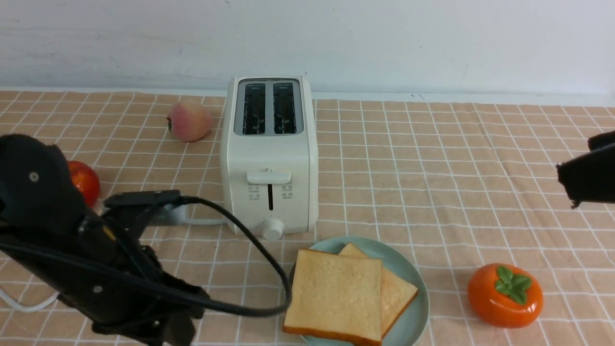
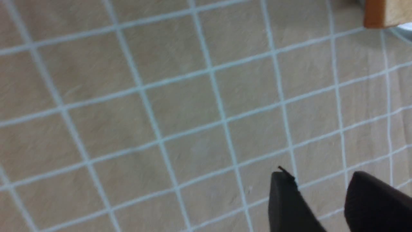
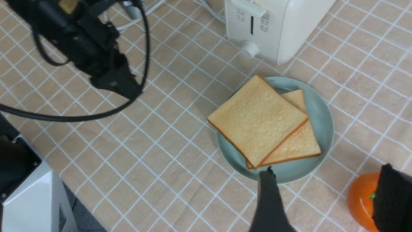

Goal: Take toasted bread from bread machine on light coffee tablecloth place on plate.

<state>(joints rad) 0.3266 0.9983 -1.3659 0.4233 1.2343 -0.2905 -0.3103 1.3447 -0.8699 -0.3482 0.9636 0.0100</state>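
The bread machine (image 1: 269, 158) stands upright on the light coffee tablecloth (image 1: 456, 168), and both its slots show dark and empty. In front of it, two slices of toasted bread (image 1: 336, 295) lie overlapped on the plate (image 1: 417, 307). My left gripper (image 2: 320, 175) hangs open over bare cloth to the left of the plate, with nothing between its fingers. A crust corner of the bread (image 2: 383, 13) shows at the edge of that view. My right gripper (image 3: 328, 172) is open and empty, hovering high up, to the right of an orange persimmon (image 3: 359, 199).
A peach (image 1: 190, 120) lies left of the toaster, with a red fruit (image 1: 86, 182) nearer the left arm (image 1: 96, 269). The persimmon (image 1: 505, 295) sits right of the plate. A black cable (image 1: 250, 240) loops from the left arm towards the plate. A white cord (image 1: 24, 302) trails at the left edge.
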